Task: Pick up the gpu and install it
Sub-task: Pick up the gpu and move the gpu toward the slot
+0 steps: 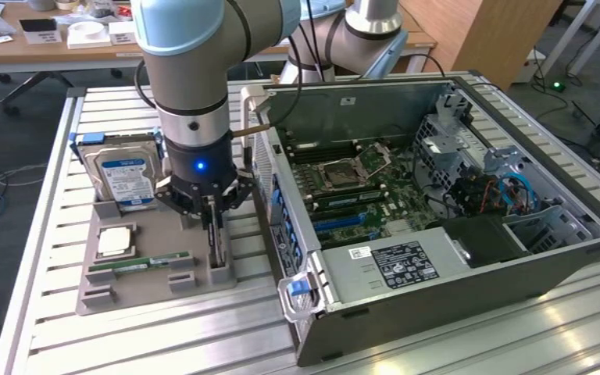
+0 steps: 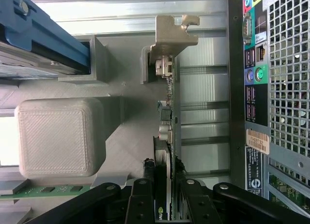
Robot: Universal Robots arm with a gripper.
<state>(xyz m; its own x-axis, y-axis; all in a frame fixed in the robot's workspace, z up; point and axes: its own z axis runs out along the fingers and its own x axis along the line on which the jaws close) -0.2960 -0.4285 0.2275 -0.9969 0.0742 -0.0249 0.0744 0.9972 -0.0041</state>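
Progress: gripper (image 1: 213,225) closed on graphics card (image 2: 170,118), which stands on edge in grey holder (image 1: 133,285) beside computer case (image 1: 436,308); lifting and fitting not yet done.

I see a grey holder tray (image 1: 133,295) on the slatted metal table (image 1: 175,344) in the exterior view. Blue-labelled hard drive (image 1: 123,178) upright at the tray's 12 o'clock, silver processor (image 1: 113,241) mid-tray, green memory stick (image 1: 140,264) toward 6. Open computer case (image 1: 467,301) at the tray's 3 o'clock, motherboard (image 1: 342,187) exposed.
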